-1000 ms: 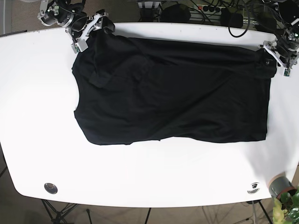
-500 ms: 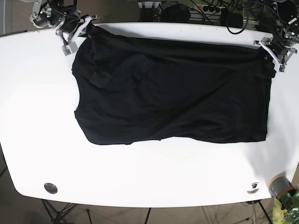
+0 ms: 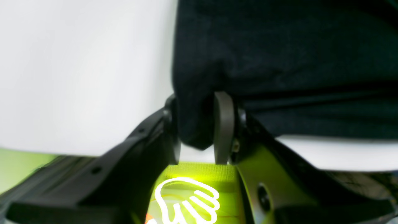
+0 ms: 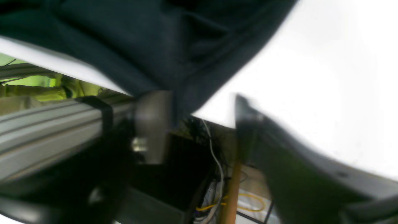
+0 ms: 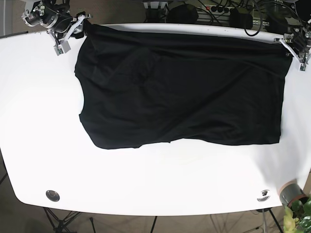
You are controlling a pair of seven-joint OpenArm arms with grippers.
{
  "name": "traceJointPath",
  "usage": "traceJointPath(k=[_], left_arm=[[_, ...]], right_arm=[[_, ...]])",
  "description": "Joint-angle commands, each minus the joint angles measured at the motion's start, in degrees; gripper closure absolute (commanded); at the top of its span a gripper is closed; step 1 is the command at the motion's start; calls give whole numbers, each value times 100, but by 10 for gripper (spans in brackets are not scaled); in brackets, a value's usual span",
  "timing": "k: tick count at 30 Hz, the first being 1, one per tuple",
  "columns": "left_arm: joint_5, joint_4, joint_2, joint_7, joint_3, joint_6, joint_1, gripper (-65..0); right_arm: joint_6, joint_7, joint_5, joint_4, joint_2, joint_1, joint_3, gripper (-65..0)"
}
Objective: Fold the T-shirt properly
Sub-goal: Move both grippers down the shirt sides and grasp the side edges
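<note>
T-shirt (image 5: 180,92) lay spread flat on the white worktop (image 5: 146,179), black, covering most of the far half, with its long top edge running along the far rim. Wrinkles showed near the corner on the base view's left. Left gripper (image 3: 199,124) was opening around a bunched corner of the shirt, cloth loose between the two fingers (image 3: 222,124), at the far corner on the base view's right (image 5: 297,46). Right gripper (image 4: 199,124) sat at the other far corner (image 5: 65,31); wrist view was blurred, jaws stood apart, shirt fabric hung against one finger (image 4: 152,121) only, so open, not clamping. Both grippers were at the worktop's far edge, well apart, shirt stretched between them. Small round fitting (image 5: 52,195) sat near the front corner, another (image 5: 263,195) near the opposite front corner.
</note>
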Motion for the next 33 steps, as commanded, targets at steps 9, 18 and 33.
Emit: traceJointPath(k=[9, 18, 33], left_arm=[[-16, 1337, -141, -44, -64, 32, -7, -403], [19, 1680, -133, -44, 182, 32, -464, -404], [19, 1319, -115, -70, 1044, 32, -1659, -404]], right_arm=[[18, 69, 587, 397, 79, 322, 400, -474], [-44, 43, 649, 89, 334, 1360, 505, -476], [-17, 78, -1145, -1555, 158, 3804, -224, -474]])
